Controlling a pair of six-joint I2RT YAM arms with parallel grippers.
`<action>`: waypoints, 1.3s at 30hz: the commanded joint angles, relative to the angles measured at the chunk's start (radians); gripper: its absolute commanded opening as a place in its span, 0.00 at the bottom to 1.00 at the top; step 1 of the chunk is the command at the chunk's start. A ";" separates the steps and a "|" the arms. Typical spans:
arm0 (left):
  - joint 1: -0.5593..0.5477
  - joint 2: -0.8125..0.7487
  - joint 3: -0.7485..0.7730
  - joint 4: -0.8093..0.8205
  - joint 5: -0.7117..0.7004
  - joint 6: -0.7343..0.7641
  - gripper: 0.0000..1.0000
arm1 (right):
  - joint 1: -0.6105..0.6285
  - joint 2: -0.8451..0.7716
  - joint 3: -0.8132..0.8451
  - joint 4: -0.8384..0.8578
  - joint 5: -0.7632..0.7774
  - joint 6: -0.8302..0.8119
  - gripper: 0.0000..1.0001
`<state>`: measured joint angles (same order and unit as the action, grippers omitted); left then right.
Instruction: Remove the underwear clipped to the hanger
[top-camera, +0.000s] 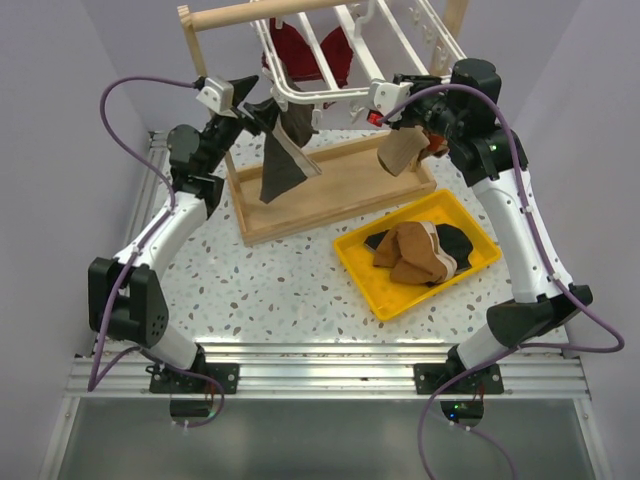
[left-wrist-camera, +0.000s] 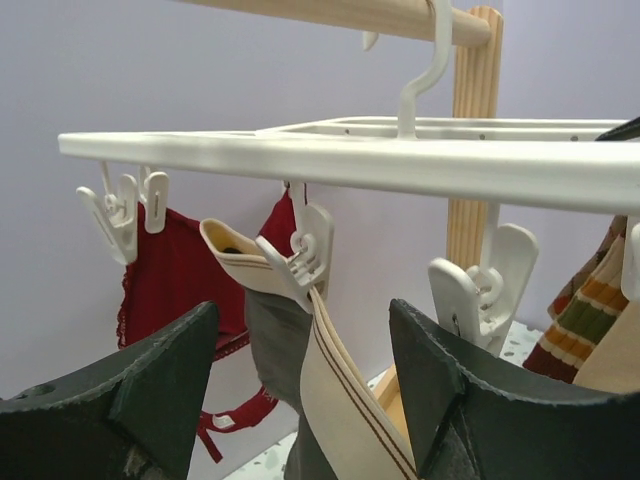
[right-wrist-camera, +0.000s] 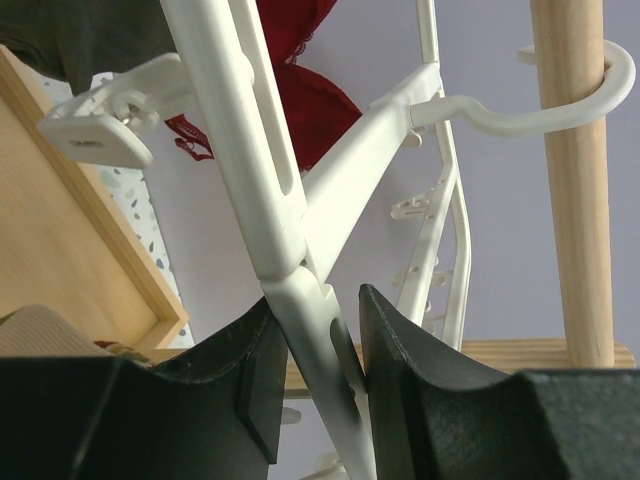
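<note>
In wrist cam only, R end effector (right-wrist-camera: 322, 345) clamped on hanger (right-wrist-camera: 238, 130) bar

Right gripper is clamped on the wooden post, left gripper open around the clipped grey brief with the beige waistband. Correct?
Not quite. The right gripper is closed on a white bar of the hanger, not on the wooden post, which stands apart to its right. The right wrist view shows this. The rest holds: the left gripper is open around the clipped grey underwear.
</note>
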<state>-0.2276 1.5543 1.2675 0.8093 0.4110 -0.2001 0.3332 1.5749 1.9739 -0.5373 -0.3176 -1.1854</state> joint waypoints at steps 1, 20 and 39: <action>0.007 0.013 0.062 0.103 -0.043 -0.024 0.72 | -0.010 -0.044 -0.001 0.005 -0.017 0.043 0.36; -0.098 0.055 0.110 0.111 -0.242 -0.007 0.72 | -0.010 -0.041 -0.003 -0.001 -0.029 0.055 0.36; -0.167 0.139 0.194 0.182 -0.449 0.047 0.30 | -0.011 -0.047 -0.009 -0.001 -0.040 0.070 0.36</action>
<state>-0.3847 1.6951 1.4216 0.9001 0.0116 -0.1719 0.3298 1.5749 1.9739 -0.5339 -0.3378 -1.1515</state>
